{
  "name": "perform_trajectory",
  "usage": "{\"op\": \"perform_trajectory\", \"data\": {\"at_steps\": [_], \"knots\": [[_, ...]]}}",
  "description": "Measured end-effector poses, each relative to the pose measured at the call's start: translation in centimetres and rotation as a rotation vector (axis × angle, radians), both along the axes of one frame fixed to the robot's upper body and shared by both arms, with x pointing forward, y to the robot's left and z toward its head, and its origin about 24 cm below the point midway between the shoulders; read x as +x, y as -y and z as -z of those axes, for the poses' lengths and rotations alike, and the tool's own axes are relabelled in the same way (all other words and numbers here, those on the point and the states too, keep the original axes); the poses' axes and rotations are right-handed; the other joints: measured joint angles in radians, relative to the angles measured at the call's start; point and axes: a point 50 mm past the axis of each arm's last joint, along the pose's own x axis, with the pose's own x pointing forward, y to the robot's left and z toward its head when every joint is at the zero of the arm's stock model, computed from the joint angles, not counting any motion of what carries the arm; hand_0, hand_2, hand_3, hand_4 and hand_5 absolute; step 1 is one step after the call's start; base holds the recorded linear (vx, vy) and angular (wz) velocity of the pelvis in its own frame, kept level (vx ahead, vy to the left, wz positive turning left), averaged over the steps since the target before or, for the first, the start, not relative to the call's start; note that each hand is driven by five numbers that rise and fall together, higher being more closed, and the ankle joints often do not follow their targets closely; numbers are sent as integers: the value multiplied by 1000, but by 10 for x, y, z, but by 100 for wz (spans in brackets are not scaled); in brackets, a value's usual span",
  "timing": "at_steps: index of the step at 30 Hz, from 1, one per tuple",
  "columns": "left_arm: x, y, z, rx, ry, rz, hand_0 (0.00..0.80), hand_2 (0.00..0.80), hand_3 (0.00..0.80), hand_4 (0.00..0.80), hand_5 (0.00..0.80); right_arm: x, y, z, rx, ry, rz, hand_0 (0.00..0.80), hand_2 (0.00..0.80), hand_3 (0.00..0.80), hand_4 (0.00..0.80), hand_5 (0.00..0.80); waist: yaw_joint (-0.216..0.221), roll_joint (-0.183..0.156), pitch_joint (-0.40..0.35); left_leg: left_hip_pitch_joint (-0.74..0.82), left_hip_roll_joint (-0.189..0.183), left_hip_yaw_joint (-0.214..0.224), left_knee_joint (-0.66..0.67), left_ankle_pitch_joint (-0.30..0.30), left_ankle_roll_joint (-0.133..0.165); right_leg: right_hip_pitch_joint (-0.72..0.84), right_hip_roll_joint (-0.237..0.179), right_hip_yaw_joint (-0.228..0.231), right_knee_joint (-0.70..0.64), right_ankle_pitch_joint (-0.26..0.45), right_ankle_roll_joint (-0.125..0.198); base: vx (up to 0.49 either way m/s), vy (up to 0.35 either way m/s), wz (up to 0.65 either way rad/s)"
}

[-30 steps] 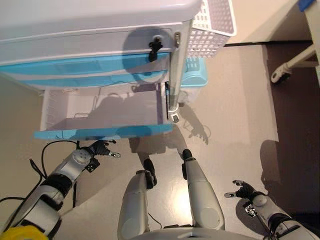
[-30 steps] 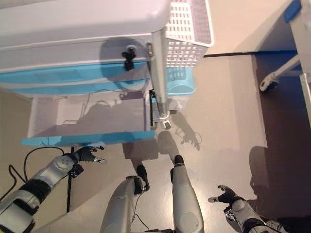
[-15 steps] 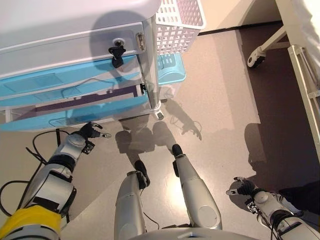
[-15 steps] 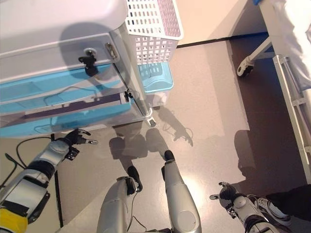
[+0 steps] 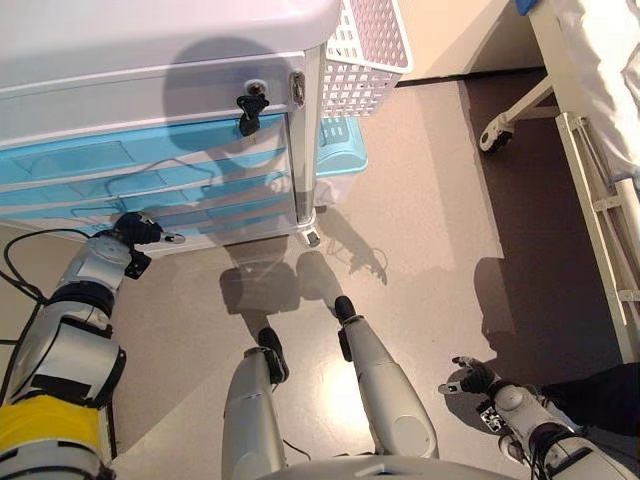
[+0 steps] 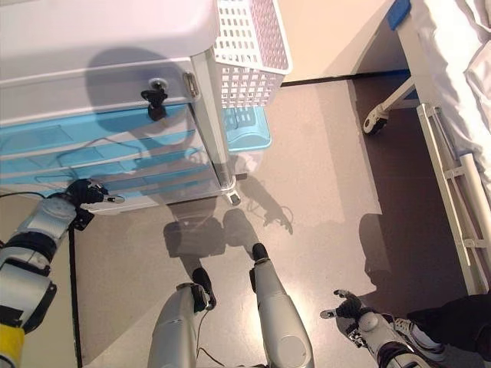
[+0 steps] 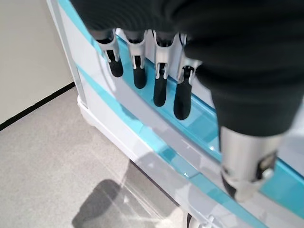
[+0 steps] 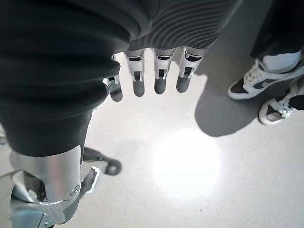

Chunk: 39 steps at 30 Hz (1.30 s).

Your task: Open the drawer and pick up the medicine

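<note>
Fingers [image 7: 161,85] of the left hand [image 5: 135,228] are hanging relaxed and empty against the second-lowest blue drawer [image 5: 215,215], which is sitting closed in the cart [image 5: 150,90]; no medicine is showing; the right hand [image 6: 345,308] is idling loosely spread and empty, low over the floor [image 5: 430,200].

Basket [image 5: 368,50] right of cart [image 5: 150,110]; bed [image 6: 453,130] far right.

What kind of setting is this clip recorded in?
Probably a hospital ward or a mock-up of one. A wheeled cart with blue drawers and a white side basket looks like a medical trolley, and a white bed frame on a caster stands at the right. The left hand is at the drawers.
</note>
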Motion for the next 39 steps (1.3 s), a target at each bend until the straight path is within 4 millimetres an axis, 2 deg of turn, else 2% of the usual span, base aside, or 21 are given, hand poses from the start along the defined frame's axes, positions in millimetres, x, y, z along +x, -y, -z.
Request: {"op": "perform_trajectory", "data": {"at_steps": [7,12,13,16,17,22,26,27,28,29,30,31,35,39], "knots": [[-1,4,6,-12,-15,10,0,0,0,0,0,-2,0,1,-4,-9,-6,0,0,0,0,0,5,2,-2,31,-16,-4,-24,10,13,39,-14,-6,-19,8,8,3,-22,7],[-18,32,52,-192,-21,118,0,0,0,0,0,-14,0,7,-12,-45,-16,0,0,0,0,0,32,26,-4,145,-43,-31,-109,40,17,161,-48,-40,-70,4,10,-25,-99,22],[-27,36,65,-277,-12,108,0,0,0,0,0,-16,-1,8,-14,-49,-18,0,0,0,0,0,25,30,-7,176,-56,-35,-146,52,17,184,-60,-46,-93,4,10,37,-98,36],[-52,37,97,-349,-88,73,0,0,0,0,0,-18,1,8,-25,-57,-19,0,0,0,0,0,49,54,-12,210,-69,-54,-191,71,14,217,-72,-65,-107,3,8,62,-122,26],[-76,37,121,-418,-132,25,0,0,0,0,0,-22,4,9,-32,-70,-15,0,0,0,0,0,50,70,-12,261,-78,-71,-238,91,8,269,-79,-84,-139,4,4,57,-116,34],[-124,44,158,-546,-197,-51,0,0,0,0,0,-43,10,15,-61,-131,-14,0,0,0,0,0,110,111,-38,394,-90,-138,-408,166,-9,394,-93,-157,-211,-7,-16,64,-121,45],[-159,52,185,-604,-271,-115,0,0,0,0,0,-46,13,16,-66,-141,11,0,0,0,0,0,122,131,-76,475,-82,-173,-521,230,-29,471,-89,-219,-266,-6,-31,89,-101,42],[-171,59,195,-639,-301,-136,0,0,0,0,0,-47,11,18,-62,-147,10,0,0,0,0,0,132,131,-92,500,-72,-177,-546,240,-30,504,-83,-236,-283,-6,-34,94,-97,32],[-173,65,199,-675,-283,-160,0,0,0,0,0,-52,10,20,-55,-159,25,0,0,0,0,0,131,129,-108,519,-70,-184,-565,246,-35,524,-79,-243,-306,-4,-35,85,-71,30],[-186,73,210,-715,-303,-203,0,0,0,0,0,-57,5,24,-36,-168,40,0,0,0,0,0,139,125,-145,538,-59,-192,-589,251,-39,549,-71,-253,-330,-4,-37,76,-76,20],[-189,78,215,-748,-287,-248,0,0,0,0,0,-61,0,27,-18,-173,55,0,0,0,0,0,137,120,-166,550,-57,-193,-602,255,-42,564,-68,-259,-348,-3,-37,112,-75,14],[-205,84,226,-772,-315,-303,0,0,0,0,0,-62,-8,30,9,-172,58,0,0,0,0,0,139,108,-202,564,-52,-192,-615,255,-41,578,-60,-263,-363,-3,-40,88,-56,7],[-247,99,252,-760,-443,-464,0,0,0,0,0,-69,-31,39,104,-177,128,0,0,0,0,0,139,85,-272,603,-33,-194,-652,259,-46,632,-43,-282,-417,3,-47,71,-38,8],[-266,123,264,-715,-548,-438,0,0,0,0,0,-85,-43,47,194,-203,259,0,0,0,0,0,140,84,-308,616,-26,-201,-667,257,-41,670,-37,-301,-464,15,-49,41,-21,11]]}}
